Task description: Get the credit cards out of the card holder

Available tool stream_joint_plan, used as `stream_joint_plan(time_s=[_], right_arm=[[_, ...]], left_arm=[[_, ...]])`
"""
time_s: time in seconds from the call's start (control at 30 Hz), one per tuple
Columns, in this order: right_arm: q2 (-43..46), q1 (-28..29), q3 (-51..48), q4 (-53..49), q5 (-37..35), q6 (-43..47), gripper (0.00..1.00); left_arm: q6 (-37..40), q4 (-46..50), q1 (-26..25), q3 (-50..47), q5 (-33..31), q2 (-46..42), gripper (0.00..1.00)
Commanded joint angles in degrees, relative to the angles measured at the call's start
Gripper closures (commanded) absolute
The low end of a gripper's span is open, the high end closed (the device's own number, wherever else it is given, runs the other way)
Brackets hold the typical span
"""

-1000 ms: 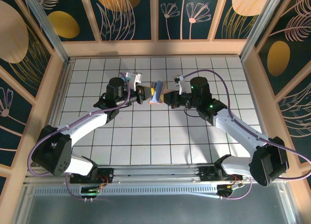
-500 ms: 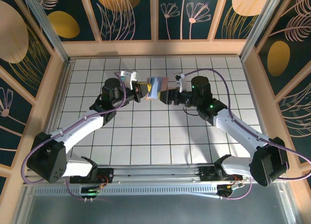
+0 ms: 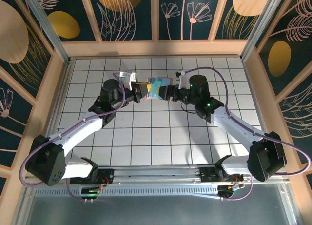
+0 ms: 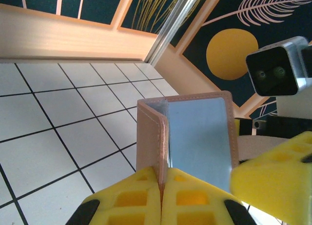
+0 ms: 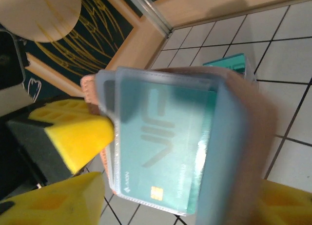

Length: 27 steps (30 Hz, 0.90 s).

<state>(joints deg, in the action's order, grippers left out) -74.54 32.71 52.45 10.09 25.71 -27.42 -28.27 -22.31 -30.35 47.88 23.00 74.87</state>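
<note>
Here the card holder (image 3: pixel 157 87) is held open at upper centre of the overhead view. The left gripper (image 3: pixel 143 91) pinches its tan cover tight. The right gripper (image 3: pixel 168 93) has its fingers spread wide around the holder. A teal card (image 5: pixel 161 142) sits in the clear sleeve.

Card holder open and raised, far-centre.
Tan-pink card holder (image 3: pixel 157 87) is spread like a book with its spine roughly upright and its grey-blue inner pocket exposed. Clear sleeves fan out inside. The front sleeve has a teal card (image 5: pixel 161 147) with a chip, fully seated and not pulled out.
</note>
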Motion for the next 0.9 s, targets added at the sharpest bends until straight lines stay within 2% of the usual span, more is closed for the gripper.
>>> stream_joint_plan(time_s=[0.0,0.13,0.17,0.23,0.37,0.47,0.63,0.7,0.77,0.87], right_arm=[[0.00,-0.01,1.81,1.25,-0.63,0.44,0.54],[0.40,-0.28,1.78,0.55,-0.81,0.51,0.96],[0.53,-0.39,1.78,0.31,-0.93,0.60,1.00],[0.93,-0.37,1.78,0.02,-0.93,0.78,1.00],[1.84,-0.45,1.45,0.37,-0.25,0.94,1.00],[2.24,-0.58,1.42,0.63,0.55,0.90,1.00],[2.81,-0.54,0.82,1.60,2.06,0.18,1.00],[2.80,-0.55,0.80,1.53,1.97,0.17,1.00],[2.64,-0.62,0.93,1.58,2.61,0.09,1.00],[2.73,-0.76,0.68,2.41,3.84,-0.17,1.00]], left_arm=[[-0.46,-2.92,-0.23,-0.37,-0.68,-2.01,1.00],[-1.58,-3.33,-0.23,-0.64,0.02,-1.77,1.00],[-1.90,-3.49,-0.24,-0.68,0.47,-1.66,1.00],[-2.69,-3.60,-0.24,-0.72,1.26,-1.30,1.00],[-3.43,-3.39,-0.24,-0.35,3.35,-0.62,0.56],[-3.42,-3.32,-0.18,-0.18,4.56,-0.12,0.43],[-3.98,-3.39,-0.23,0.28,5.33,1.36,0.28],[-4.05,-3.12,-0.24,0.40,5.54,1.71,0.26],[-4.13,-3.44,-0.21,0.12,5.56,1.80,0.27],[-3.43,-2.76,-0.22,-0.02,4.64,1.84,0.37]])
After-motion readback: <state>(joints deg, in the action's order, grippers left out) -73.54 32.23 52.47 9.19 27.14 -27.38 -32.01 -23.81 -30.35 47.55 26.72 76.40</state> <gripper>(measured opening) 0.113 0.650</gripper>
